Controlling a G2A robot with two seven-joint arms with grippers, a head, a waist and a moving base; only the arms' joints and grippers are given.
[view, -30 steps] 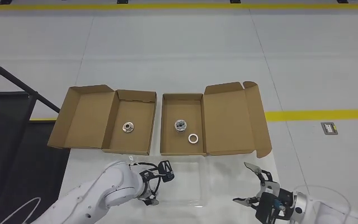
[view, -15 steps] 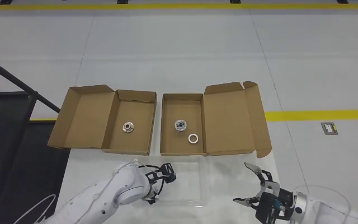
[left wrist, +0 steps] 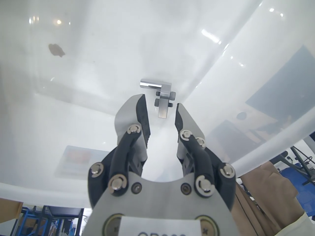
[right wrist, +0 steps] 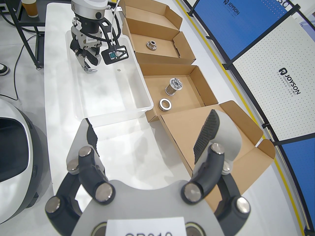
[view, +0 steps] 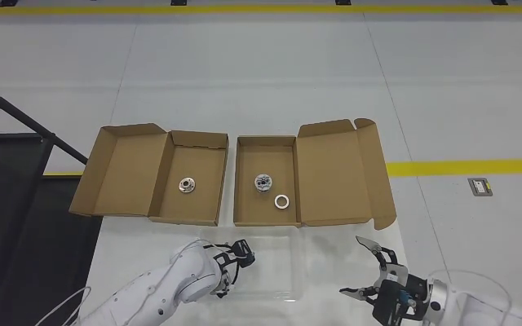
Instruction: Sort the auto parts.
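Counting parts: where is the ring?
Top view: the ring lies in the right box, just beside the knurled part, on its robot-facing side.

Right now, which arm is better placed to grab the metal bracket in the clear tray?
Left. The left claw is open with the bracket between its tips, in the tray; the right claw sits open outside the tray.
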